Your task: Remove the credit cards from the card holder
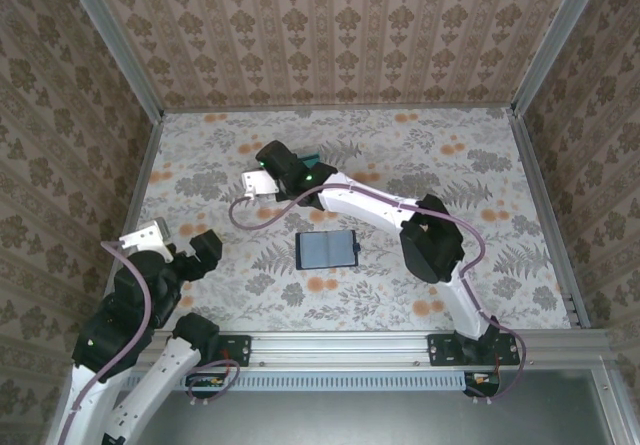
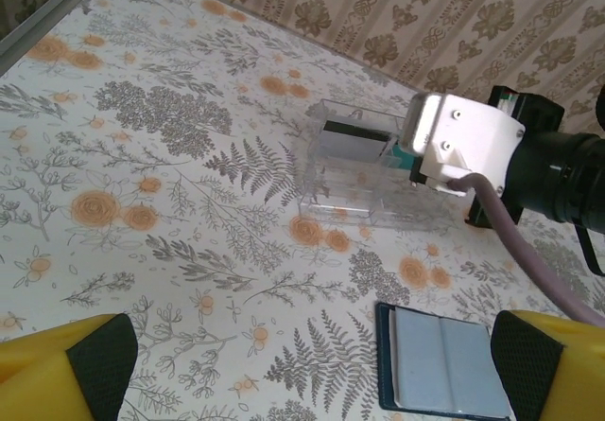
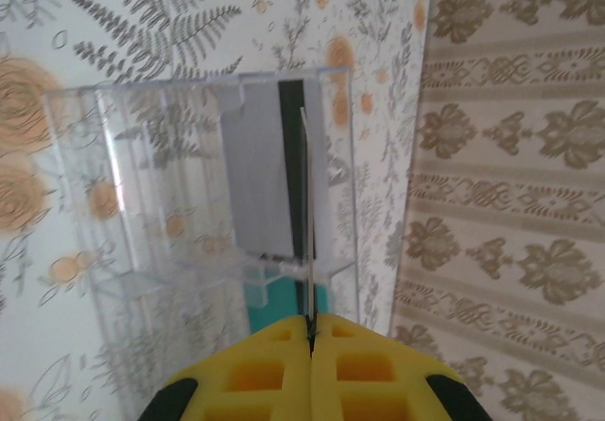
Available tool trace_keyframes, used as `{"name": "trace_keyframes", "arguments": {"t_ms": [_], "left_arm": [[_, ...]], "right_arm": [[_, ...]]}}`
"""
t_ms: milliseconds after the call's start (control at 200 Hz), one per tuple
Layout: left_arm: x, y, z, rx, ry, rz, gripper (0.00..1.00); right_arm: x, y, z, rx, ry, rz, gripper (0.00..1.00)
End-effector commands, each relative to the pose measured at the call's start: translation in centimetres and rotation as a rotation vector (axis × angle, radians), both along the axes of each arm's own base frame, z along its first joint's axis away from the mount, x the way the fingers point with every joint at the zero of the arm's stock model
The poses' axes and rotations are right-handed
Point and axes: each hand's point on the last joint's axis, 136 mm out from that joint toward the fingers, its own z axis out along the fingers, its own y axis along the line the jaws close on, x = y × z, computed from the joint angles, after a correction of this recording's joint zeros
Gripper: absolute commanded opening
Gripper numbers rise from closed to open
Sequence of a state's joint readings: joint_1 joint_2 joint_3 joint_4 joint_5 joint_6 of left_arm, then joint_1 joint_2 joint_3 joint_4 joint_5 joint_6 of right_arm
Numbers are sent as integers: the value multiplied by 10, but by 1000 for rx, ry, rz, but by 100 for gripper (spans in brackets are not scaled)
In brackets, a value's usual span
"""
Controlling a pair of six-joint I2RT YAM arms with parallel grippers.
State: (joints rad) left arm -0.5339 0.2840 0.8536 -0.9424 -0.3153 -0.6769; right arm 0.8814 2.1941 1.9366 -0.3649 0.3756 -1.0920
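Credit card, thin plastic seen edge-on [image 3: 306, 203], sits clamped in the right claw [image 3: 310, 331] over a clear rectangular plastic box [image 3: 161, 203] near the worktop's [image 1: 450, 165] far edge. A pale dark-striped card [image 3: 257, 175] stands inside the box. The small dark navy card holder [image 1: 328, 250] lies open mid-worktop and looks emptied. The left claw [image 2: 307, 369] gapes wide at the near-left corner.

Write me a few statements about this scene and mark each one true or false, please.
1. The wallet lies open on the table. True.
2. The left end effector grips a card. False: it is open and holds nothing.
3. The right end effector is shut on a thin card, seen edge-on. True.
4. The clear box sits on the wallet. False: it stands apart from the wallet, on the table.
5. The clear box is empty. False: a grey card with a dark stripe is in it.
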Motion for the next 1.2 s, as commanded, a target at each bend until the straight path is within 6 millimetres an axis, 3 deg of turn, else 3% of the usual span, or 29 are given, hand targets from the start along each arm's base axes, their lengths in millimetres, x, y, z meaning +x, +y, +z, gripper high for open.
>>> {"name": "trace_keyframes", "arguments": {"t_ms": [0,185,595,1145,1195], "left_arm": [[-4,10,4,20,-7,32,100],[-3,9,3,17,-5,38,100],[-3,10,0,22,3,42,100],[-1,8,-5,22,11,37,100],[-1,8,-5,24,10,38,100]], "right_arm": [[10,11,-3,-47,-51,27,0],[18,19,-10,-46,-40,21,0],[27,12,-36,-58,-6,-1,0],[42,8,-51,-57,-23,-43,0],[45,8,-51,-52,-35,-51,5]]}}
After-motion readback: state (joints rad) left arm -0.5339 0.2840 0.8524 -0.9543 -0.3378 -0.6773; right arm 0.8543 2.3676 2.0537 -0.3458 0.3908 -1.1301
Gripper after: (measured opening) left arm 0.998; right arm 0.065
